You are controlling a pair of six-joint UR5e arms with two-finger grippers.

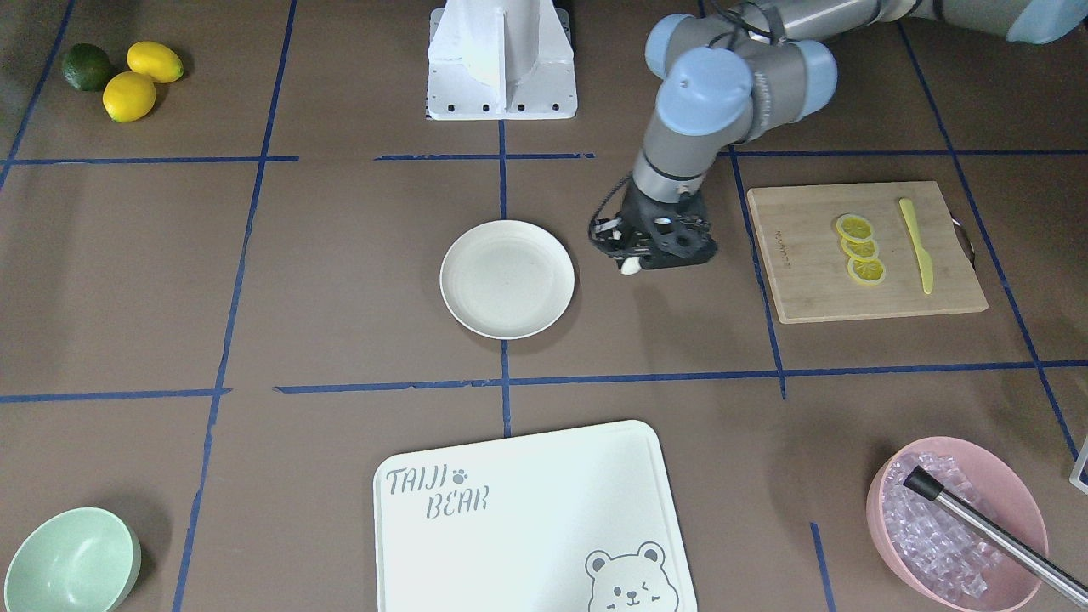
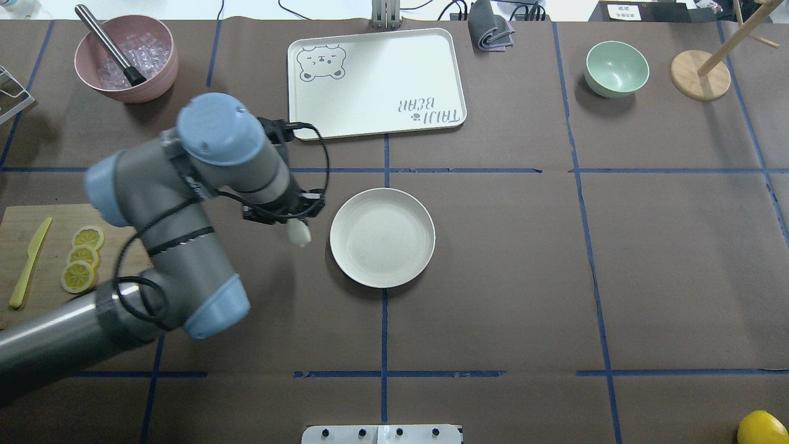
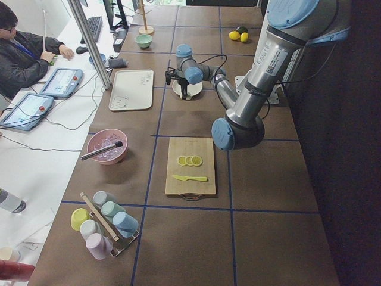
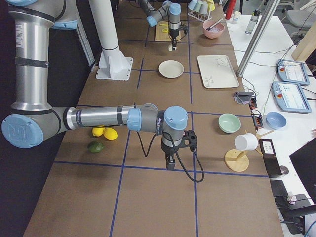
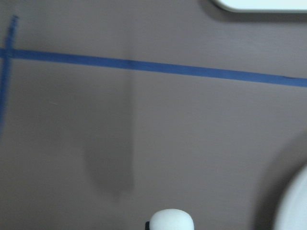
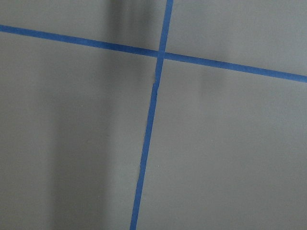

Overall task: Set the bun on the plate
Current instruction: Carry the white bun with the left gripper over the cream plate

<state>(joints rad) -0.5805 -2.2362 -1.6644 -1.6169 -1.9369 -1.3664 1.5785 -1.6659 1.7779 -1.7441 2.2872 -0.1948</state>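
The left gripper [image 2: 296, 219] holds the bun [image 2: 300, 234] just left of the plate [image 2: 382, 237]. Whether the right gripper [image 4: 170, 163] is wide or narrow cannot be told.

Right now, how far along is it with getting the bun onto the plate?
Done: the left gripper has the bun gripped and apparently lifted. In hand: it hangs beside the plate, not over it. Left: move across and release; the plate is empty.
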